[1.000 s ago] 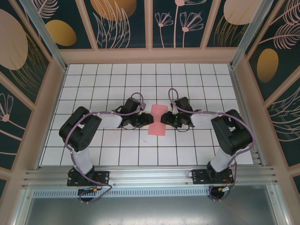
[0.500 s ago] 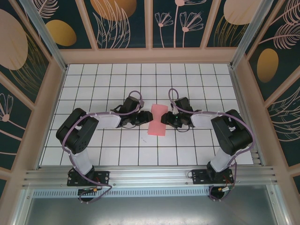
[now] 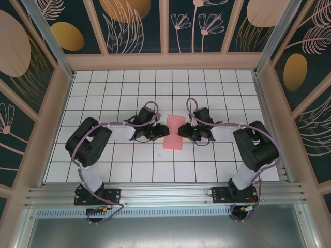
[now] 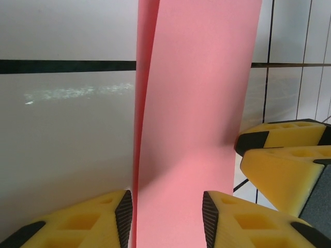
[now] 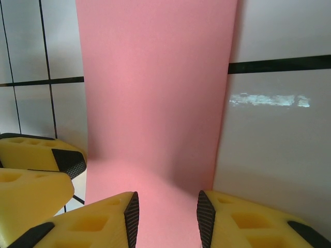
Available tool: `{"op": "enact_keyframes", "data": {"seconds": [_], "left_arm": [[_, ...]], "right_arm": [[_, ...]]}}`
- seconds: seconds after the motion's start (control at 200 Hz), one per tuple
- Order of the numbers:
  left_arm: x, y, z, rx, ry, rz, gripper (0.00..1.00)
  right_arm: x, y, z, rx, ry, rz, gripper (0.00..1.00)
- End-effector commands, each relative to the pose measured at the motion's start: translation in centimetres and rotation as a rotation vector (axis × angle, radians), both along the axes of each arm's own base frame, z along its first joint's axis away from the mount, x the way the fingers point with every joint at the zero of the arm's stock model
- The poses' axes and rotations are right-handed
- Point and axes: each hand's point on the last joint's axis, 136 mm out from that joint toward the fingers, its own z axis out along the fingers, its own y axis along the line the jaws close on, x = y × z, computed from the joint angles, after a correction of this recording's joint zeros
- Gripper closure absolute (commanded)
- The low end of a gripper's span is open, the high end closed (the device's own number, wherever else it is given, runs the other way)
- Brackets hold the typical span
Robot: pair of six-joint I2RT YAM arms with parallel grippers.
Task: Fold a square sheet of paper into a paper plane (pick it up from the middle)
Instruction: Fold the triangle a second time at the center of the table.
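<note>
**Pink sheet lying mid-table between two arms**

The white tabletop (image 3: 103, 155) is ruled in black squares and boxed in by dark teal wall panels (image 3: 132, 26) painted with peach leaves and flowers. An aluminium rail (image 3: 165, 192) runs along the near edge. The square sheet of paper (image 3: 174, 137), folded to a narrow strip, sits at the centre. The left jaws and the right jaws each stand part open over its long edges. Black wrists trailing purple cables (image 3: 147, 106) crowd it from both sides.

White surface (image 3: 103, 88) with a black grid — boxed on 3 sides by teal wall panels (image 3: 207, 31) printed with gold and pink plants; aluminium rail (image 3: 165, 192) along the near edge.
</note>
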Motion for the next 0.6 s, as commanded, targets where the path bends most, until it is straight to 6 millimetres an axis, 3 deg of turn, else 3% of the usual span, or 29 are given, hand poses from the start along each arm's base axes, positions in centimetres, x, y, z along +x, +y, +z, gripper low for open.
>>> {"op": "enact_keyframes", "data": {"seconds": [0.0, 0.24, 0.595], "left_arm": [[-0.9, -0.7, -0.3, -0.004, 0.025, -0.047, 0.59], [-0.6, -1.2, 0.9, -0.033, 0.000, -0.053, 0.62], [-0.1, -0.6, 1.9, -0.034, -0.043, -0.001, 0.61]], "right_arm": [[-1.5, -1.8, -2.8, -0.076, 0.077, -0.034, 0.61], [-1.5, -1.8, -2.6, -0.073, 0.074, -0.032, 0.61], [-1.4, -1.8, -2.7, -0.077, 0.074, -0.033, 0.62]]}}
